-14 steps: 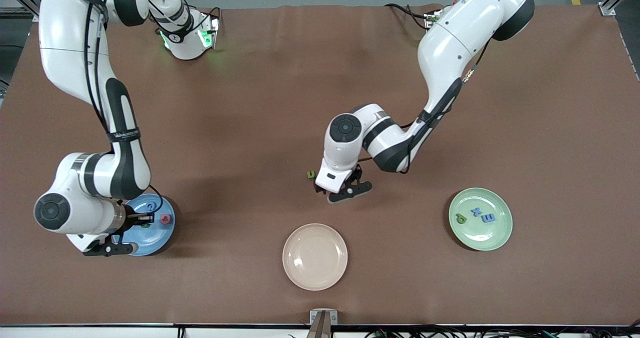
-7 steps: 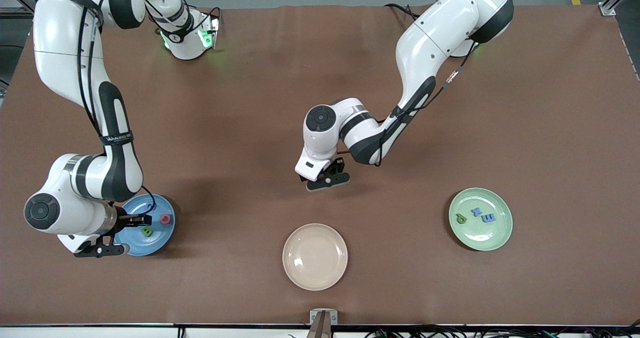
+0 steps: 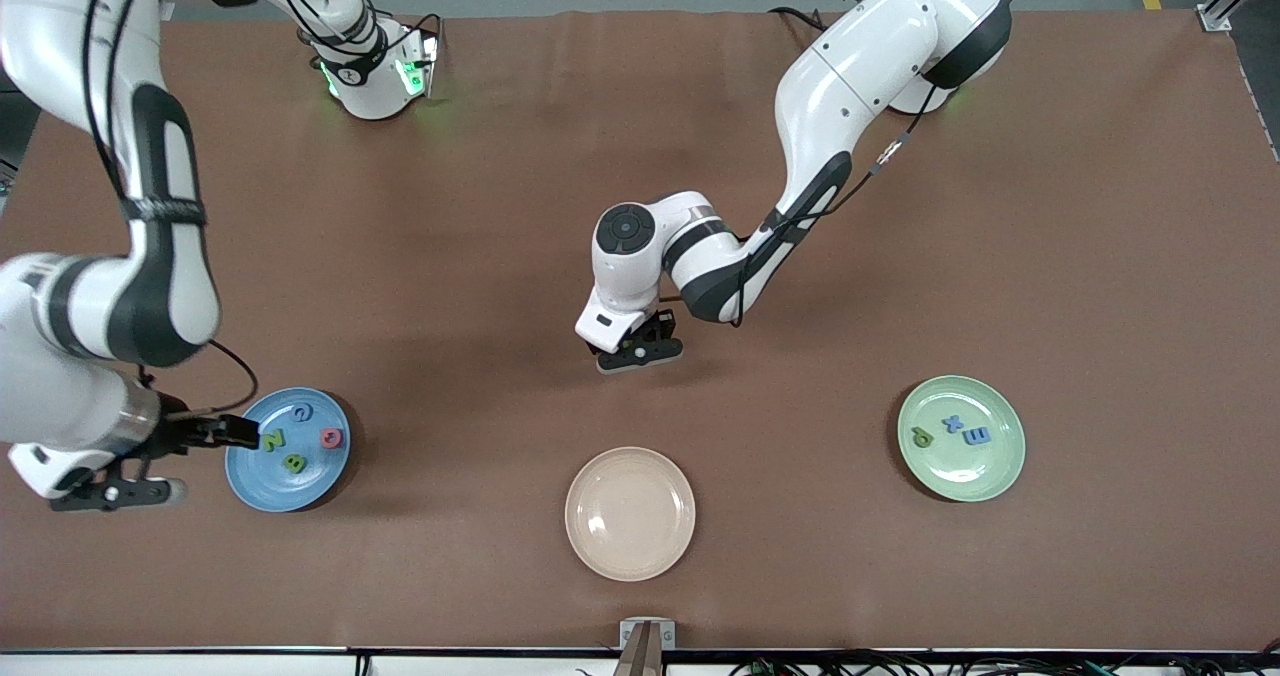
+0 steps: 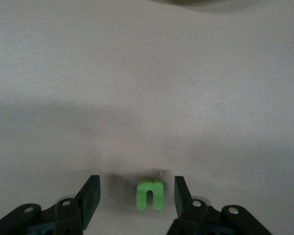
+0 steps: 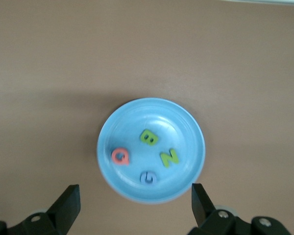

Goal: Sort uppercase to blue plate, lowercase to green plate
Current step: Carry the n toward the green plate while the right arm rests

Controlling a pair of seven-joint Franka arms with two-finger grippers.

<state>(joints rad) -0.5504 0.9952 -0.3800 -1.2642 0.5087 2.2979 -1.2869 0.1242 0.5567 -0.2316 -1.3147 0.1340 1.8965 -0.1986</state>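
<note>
**Foam letters sorted onto round plates**

My left end effector [image 4: 136, 196] sits low over the brown matte surface [image 3: 1100, 206], fingers apart, straddling the green u [image 4: 150, 194] without touching it. My right end effector [image 5: 134, 205], spread wide and empty, hangs by the rim of the glossy blue plate [image 3: 250, 476], which holds N [image 3: 273, 440], B [image 3: 294, 462], G [image 3: 302, 413] and Q [image 3: 331, 439]. The pale green plate [image 3: 990, 476] carries p [image 3: 920, 437], x [image 3: 953, 422], m [image 3: 976, 436]. A cream plate [image 3: 630, 513] lies between the two.
</note>
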